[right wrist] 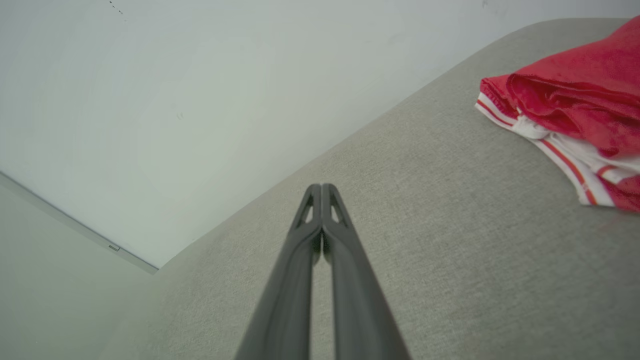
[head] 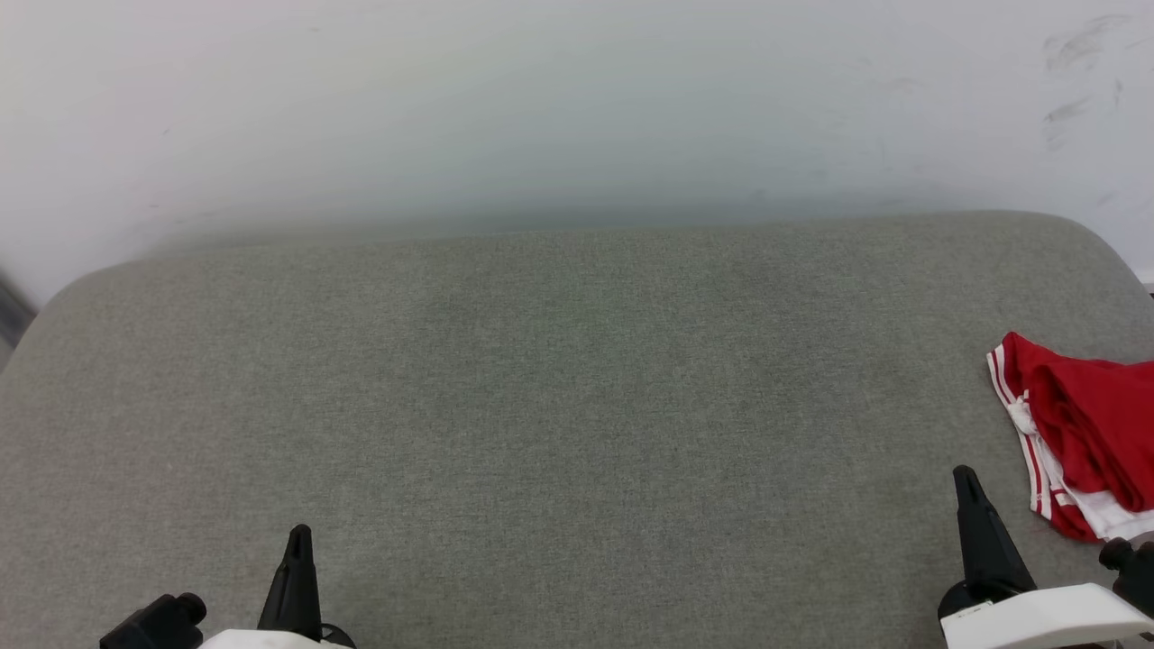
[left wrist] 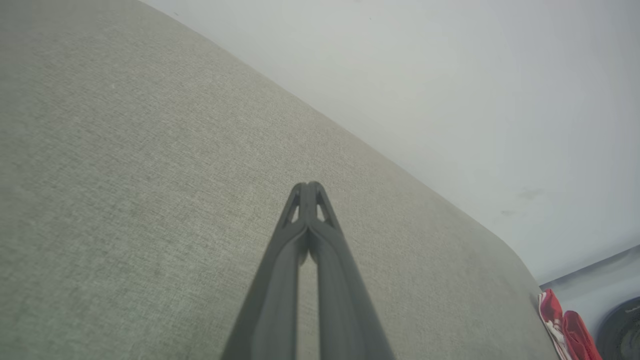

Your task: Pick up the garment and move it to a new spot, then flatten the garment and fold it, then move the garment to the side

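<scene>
The garment (head: 1082, 424) lies bunched at the far right edge of the grey padded surface (head: 559, 406), red with white and red striped trim; its right part runs out of the head view. It shows again as a red heap (right wrist: 570, 100) and as a small red patch (left wrist: 565, 325). My right gripper (head: 966, 478) is shut and empty, a short way left of the garment and apart from it. My left gripper (head: 299, 536) is shut and empty at the lower left, far from the garment. Both pairs of fingertips meet, in the left wrist view (left wrist: 309, 186) and the right wrist view (right wrist: 321, 187).
A pale wall (head: 577, 99) rises right behind the padded surface, whose far corners are rounded. A dark round object (left wrist: 622, 330) sits beyond the surface's right end. The surface's wide middle stretches bare between my two grippers.
</scene>
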You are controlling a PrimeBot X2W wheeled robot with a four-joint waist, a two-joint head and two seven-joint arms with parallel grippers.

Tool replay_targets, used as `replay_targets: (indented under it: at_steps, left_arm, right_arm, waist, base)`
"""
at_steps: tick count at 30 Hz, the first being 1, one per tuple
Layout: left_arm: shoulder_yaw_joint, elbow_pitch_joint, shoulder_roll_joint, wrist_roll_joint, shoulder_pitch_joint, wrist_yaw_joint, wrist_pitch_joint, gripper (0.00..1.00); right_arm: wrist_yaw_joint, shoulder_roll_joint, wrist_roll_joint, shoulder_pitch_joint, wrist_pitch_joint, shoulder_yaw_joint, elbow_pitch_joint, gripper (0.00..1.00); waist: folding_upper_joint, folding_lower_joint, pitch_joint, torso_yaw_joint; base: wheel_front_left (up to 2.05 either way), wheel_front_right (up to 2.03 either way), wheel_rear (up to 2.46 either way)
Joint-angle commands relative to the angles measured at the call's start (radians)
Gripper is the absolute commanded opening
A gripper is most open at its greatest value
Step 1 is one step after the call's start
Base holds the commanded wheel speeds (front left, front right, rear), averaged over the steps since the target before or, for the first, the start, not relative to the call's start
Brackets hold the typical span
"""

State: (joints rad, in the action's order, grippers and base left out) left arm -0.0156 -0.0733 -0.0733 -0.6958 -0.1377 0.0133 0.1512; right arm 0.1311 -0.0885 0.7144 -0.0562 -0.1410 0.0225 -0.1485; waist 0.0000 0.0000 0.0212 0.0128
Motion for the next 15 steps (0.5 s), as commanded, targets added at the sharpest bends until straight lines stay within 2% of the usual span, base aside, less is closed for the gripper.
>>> replay_targets:
  at_steps: [1,15]
  left_arm:
    - [-0.002,0.004,-0.008,-0.043,0.029,-0.009,-0.008,0.00]
    - [-0.008,-0.029,-0.013,-0.243,0.076,-0.039,-0.051,0.00]
  right_arm:
    - [0.000,-0.006,0.043,0.032,0.008,0.004,0.006,0.00]
    - [0.000,-0.004,0.234,0.061,0.053,0.013,-0.014,0.00]
  waist:
    - [0.0000,0.0000,0.000,0.000]
    - [0.0000,0.0000,-0.004,-0.002]
  base:
    - [0.00,0.00,0.00]
    - [0.00,0.00,0.00]
